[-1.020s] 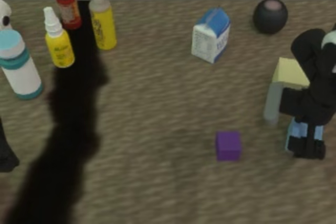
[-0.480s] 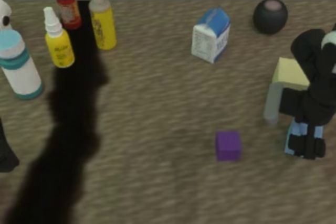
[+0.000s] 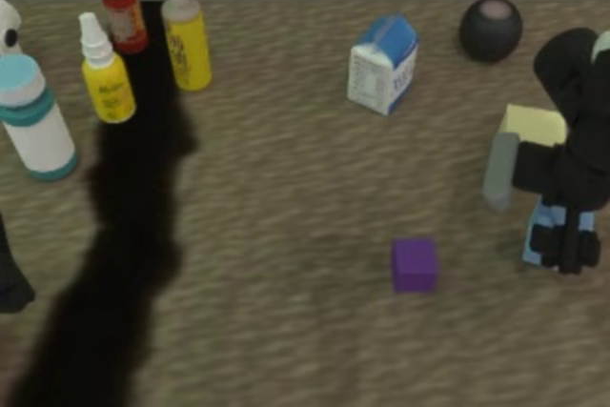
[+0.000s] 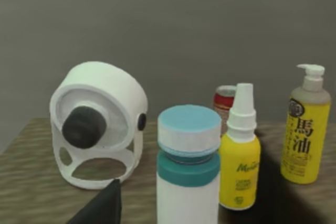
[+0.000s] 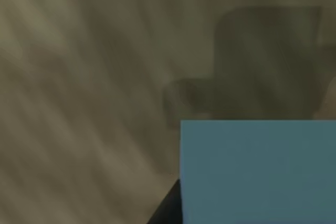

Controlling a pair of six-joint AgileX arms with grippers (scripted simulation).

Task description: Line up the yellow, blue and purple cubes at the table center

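My right gripper (image 3: pixel 568 247) is shut on the light blue cube (image 3: pixel 543 235) near the table's right edge. In the right wrist view the blue cube (image 5: pixel 257 171) fills the near corner, one dark finger (image 5: pixel 169 209) lies against its side, and its shadow falls on the table (image 5: pixel 79 103) beyond. The pale yellow cube (image 3: pixel 532 124) sits just behind, partly hidden by the right arm. The small purple cube (image 3: pixel 415 265) rests alone, left of the gripper. My left gripper (image 3: pixel 10 285) is parked at the left edge.
A blue-and-white milk carton (image 3: pixel 383 63) and a black ball (image 3: pixel 491 29) stand at the back right. At the back left stand yellow bottles (image 3: pixel 107 71), a red can (image 3: pixel 124 14) and a white-teal bottle (image 3: pixel 34 116). A white round device (image 4: pixel 97 124) is beside them.
My right arm has shifted a little right and toward the back with the blue cube in its grip. The purple cube and the left arm have not moved.
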